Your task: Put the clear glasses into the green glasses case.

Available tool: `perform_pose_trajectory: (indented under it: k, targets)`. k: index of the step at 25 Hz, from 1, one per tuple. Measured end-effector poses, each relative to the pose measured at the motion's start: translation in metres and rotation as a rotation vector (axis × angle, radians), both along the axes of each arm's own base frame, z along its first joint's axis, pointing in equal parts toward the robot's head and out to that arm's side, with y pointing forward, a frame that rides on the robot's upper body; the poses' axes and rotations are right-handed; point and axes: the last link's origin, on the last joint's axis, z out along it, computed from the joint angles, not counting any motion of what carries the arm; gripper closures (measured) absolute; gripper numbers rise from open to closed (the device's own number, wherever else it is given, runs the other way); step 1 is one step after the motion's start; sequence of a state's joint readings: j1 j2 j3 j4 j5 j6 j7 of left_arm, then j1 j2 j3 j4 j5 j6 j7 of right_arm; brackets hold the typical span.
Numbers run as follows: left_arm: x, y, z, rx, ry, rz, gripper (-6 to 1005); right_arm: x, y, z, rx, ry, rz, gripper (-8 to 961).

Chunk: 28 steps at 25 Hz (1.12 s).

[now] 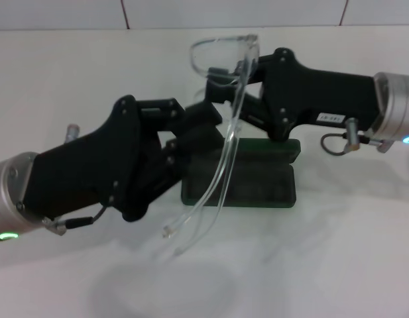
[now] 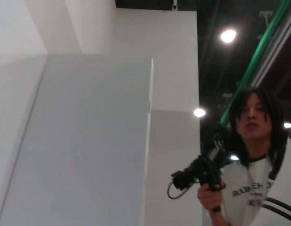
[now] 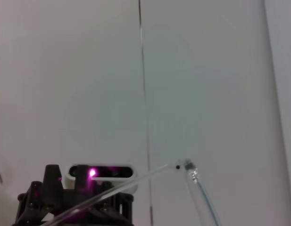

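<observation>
The clear glasses (image 1: 224,50) hang in the air above the table, lens uppermost, their long thin arms (image 1: 221,179) trailing down in front of the green glasses case (image 1: 264,182). The case lies open on the white table under both grippers. My right gripper (image 1: 232,85) comes in from the right and is shut on the glasses just below the lens. My left gripper (image 1: 207,122) reaches in from the lower left, with its tip close to the glasses' arms and over the case's left end. The right wrist view shows a hinge corner of the glasses.
The white table (image 1: 337,265) spreads around the case, with a tiled wall (image 1: 71,13) behind. The left arm's wrist camera (image 3: 100,172) glows purple in the right wrist view. The left wrist view faces a white wall and a person holding a black device (image 2: 206,176).
</observation>
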State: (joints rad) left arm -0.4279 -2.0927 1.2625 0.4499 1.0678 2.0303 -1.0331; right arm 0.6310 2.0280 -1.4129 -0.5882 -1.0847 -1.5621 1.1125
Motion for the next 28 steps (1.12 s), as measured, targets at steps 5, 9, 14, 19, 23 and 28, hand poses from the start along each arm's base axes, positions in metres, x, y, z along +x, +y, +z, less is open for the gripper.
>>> perform_pose_trajectory:
  k: [5, 9, 14, 19, 23, 28]
  targets:
    - [0.000, -0.002, -0.002, -0.003, 0.010, -0.009, 882, -0.003, -0.002, -0.006, -0.018, -0.012, 0.014, 836]
    - [-0.001, -0.003, -0.003, -0.004, 0.011, -0.003, 908, -0.003, -0.003, -0.007, -0.023, -0.010, 0.016, 836]
    - [-0.006, -0.004, -0.007, -0.002, 0.015, 0.027, 949, -0.005, -0.007, -0.010, -0.033, -0.008, 0.027, 836]
    - [-0.011, -0.001, -0.011, 0.013, 0.040, 0.064, 949, -0.005, -0.008, -0.011, -0.034, 0.004, 0.029, 836]
    - [-0.013, 0.001, -0.014, 0.014, 0.065, 0.086, 949, -0.004, -0.008, -0.012, -0.028, 0.004, 0.022, 836]
    - [-0.014, 0.001, -0.010, 0.027, 0.054, 0.089, 948, -0.001, -0.007, -0.013, -0.025, -0.003, 0.003, 836]
